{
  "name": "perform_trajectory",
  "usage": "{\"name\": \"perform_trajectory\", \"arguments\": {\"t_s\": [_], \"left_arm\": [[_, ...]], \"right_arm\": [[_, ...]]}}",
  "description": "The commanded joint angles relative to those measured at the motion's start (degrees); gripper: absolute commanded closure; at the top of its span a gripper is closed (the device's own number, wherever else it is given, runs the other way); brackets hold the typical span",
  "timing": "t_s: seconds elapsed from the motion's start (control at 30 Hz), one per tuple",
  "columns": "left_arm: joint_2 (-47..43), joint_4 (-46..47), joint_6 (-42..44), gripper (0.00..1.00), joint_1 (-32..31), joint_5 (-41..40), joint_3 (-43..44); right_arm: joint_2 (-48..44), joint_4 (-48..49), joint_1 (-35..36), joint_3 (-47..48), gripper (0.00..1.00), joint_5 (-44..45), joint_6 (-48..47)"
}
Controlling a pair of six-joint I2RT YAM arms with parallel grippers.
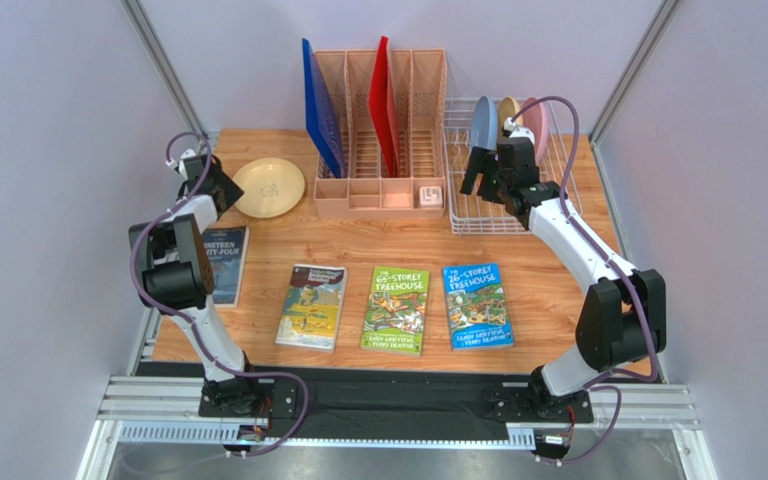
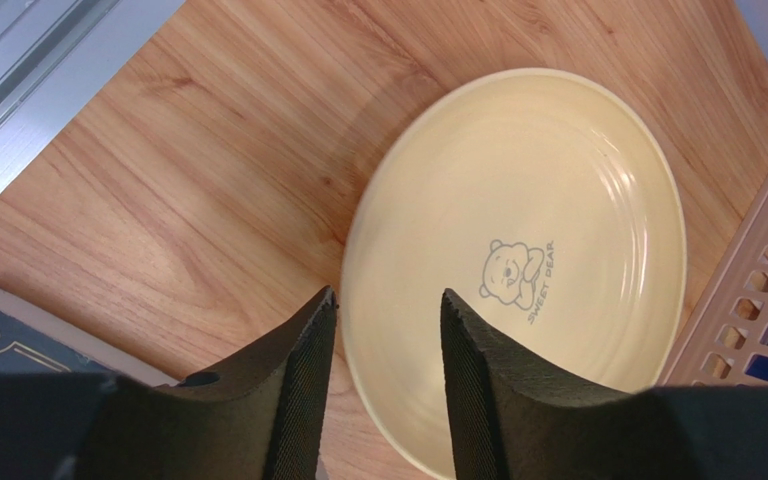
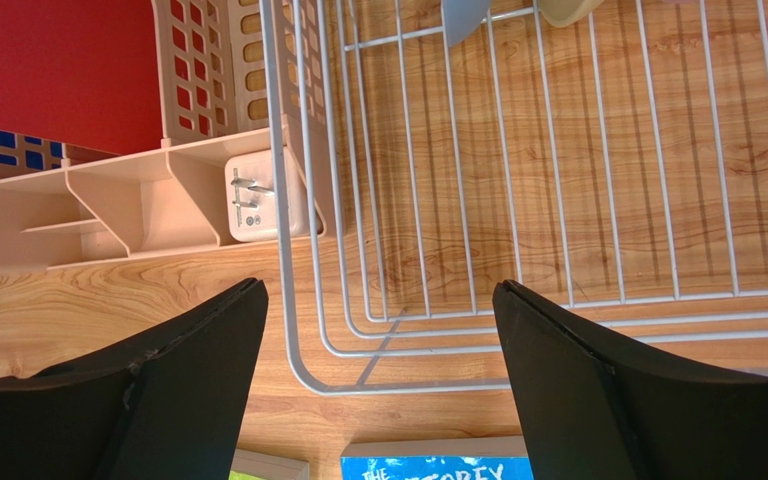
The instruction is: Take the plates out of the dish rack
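Cream plate (image 2: 518, 250) lies under the left gripper (image 2: 388, 296), fingers slightly apart, empty; right gripper (image 3: 380, 285) gapes wide over dish rack (image 3: 408, 388).

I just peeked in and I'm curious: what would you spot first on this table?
Probably the bright red board and blue board standing upright in the pink organiser at the back. Next, three plates on edge in the white dish rack on the right, and a cream plate with a little bear lying flat on the left.
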Motion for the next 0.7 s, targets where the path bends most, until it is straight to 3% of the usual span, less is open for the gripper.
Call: {"name": "perform_trajectory", "arguments": {"t_s": [0.0, 0.23, 0.3, 0.37, 0.53, 0.57, 0.67], "left_arm": [[-0.77, -2.30, 1.41, 0.50, 0.46, -0.07, 1.21], [-5.60, -2.94, 1.67, 0.48, 0.55, 0.28, -1.94], [-8.94, -2.23, 1.15, 0.43, 0.55, 2.12, -4.05], [-12.79, -0.91, 0.62, 0.35, 0.46, 6.95, -6.50], [-20.10, 5.75, 0.09, 0.29, -1.03, 21.16, -10.73], [-22.29, 6.29, 0.70, 0.23, -1.82, 22.68, -11.09], [-26.86, 7.26, 1.67, 0.20, -6.21, 25.41, -12.23]], "right_arm": [[-0.15, 2.27, -0.22, 2.22, 0.10, -0.57, -1.00], [0.02, 1.66, -0.22, 3.71, 0.10, 2.07, -2.84], [0.37, 1.65, -0.22, 5.11, 0.10, 4.17, -3.98], [1.42, 1.48, -0.13, 6.52, 0.10, 7.23, -5.56], [6.60, 0.86, -0.22, 15.11, 0.11, 11.90, -9.34], [9.13, 0.78, -0.39, 16.79, 0.11, 12.17, -10.74], [14.75, 0.78, -0.39, 22.85, 0.16, 14.46, -12.77]]}}
